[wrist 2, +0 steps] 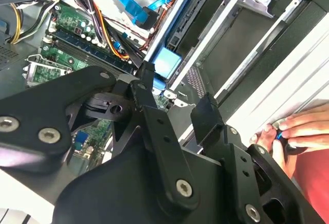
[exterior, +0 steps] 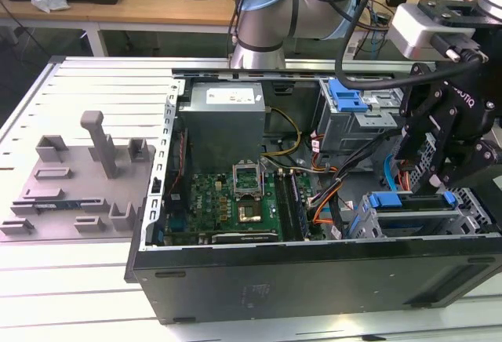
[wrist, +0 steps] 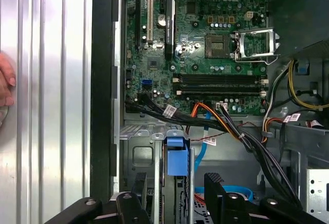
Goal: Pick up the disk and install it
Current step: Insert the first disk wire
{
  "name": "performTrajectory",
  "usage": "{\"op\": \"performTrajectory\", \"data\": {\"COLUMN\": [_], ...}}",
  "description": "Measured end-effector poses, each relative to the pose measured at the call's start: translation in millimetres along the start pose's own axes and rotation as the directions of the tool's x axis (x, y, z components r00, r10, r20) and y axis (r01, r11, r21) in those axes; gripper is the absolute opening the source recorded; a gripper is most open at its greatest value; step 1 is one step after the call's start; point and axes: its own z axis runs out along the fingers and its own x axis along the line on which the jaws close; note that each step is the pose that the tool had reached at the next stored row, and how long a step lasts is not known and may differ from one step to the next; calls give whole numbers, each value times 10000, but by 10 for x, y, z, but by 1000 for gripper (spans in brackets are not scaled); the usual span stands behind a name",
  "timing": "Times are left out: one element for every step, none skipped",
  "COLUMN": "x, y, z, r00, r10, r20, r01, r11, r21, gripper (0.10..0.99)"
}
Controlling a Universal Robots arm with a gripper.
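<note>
Blue plastic edging frames the disk [exterior: 412,201], a flat silvery slab slotted into the perforated metal drive bay [exterior: 478,209] of the open black computer case [exterior: 314,279]. The black gripper [exterior: 427,177] hovers astride it, fingers spread, clamping nothing. The installing step seems to be in hand. Seating calls for a straight push, clear of the cables [exterior: 325,201].

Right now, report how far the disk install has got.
Done: the disk sits in a slot of the drive cage, its blue tab facing the gripper. In hand: nothing; the gripper is open, with one finger to each side of that tab. Left: whether the disk is fully seated cannot be told from these views.
</note>
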Motion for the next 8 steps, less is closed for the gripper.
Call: {"op": "performTrajectory", "data": {"x": [-14,-31,-39,-99,-124,-129,-130,-131], "y": [0,0,0,2,3,5,9,10], "z": [1,2,6,11,12,13,18,34], "r00": [10000,10000,9997,9993,9991,9991,9991,9992], "r10": [-3,-36,-201,-220,-203,-186,-158,56], "r20": [-17,-75,-160,-317,-363,-382,-398,-400], "r01": [3,36,201,224,218,204,178,-36], "r11": [10000,10000,9998,9997,9990,9987,9986,9987], "r21": [1,0,0,123,399,476,503,504], "gripper": [565,565,565,565,565,565,565,565]}}
